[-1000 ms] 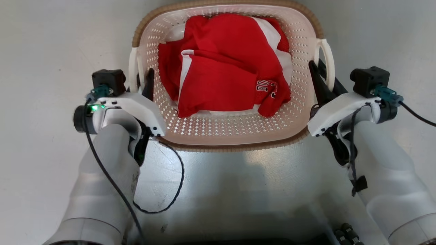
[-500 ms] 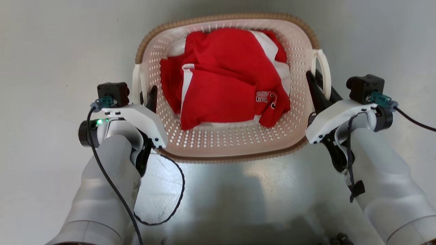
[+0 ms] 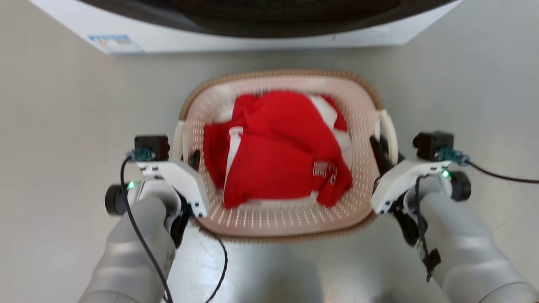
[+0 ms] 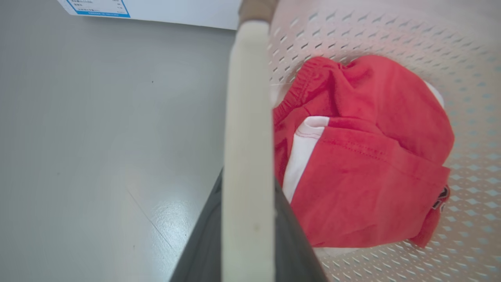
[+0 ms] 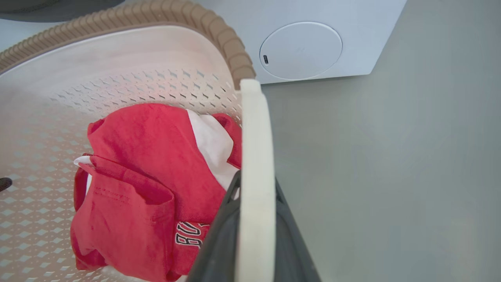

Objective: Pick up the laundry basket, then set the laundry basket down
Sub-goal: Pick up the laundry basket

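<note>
The cream perforated laundry basket [image 3: 278, 219] with its brown woven rim [image 3: 273, 75] hangs between my two arms, in front of the washer. Crumpled red and white clothing [image 3: 273, 155] lies inside it. My left gripper [image 3: 188, 158] is shut on the basket's left white handle [image 4: 246, 137], one dark finger on each side of the bar. On the opposite side my right gripper [image 3: 384, 148] is shut on the right white handle [image 5: 255, 164] in the same way. The fingertips are partly hidden behind the handles.
A white washer [image 3: 269, 38] with a dark door stands just beyond the basket, a blue label [image 3: 113, 42] at its left corner and a round cover [image 5: 300, 50] low on its front. Grey floor [image 3: 63, 126] spreads to both sides. A black cable [image 3: 221, 269] loops by my left forearm.
The whole picture has shifted: the washer now shows at the top, and the basket and both grippers appear lower and smaller. Both grips on the handles are unchanged.
</note>
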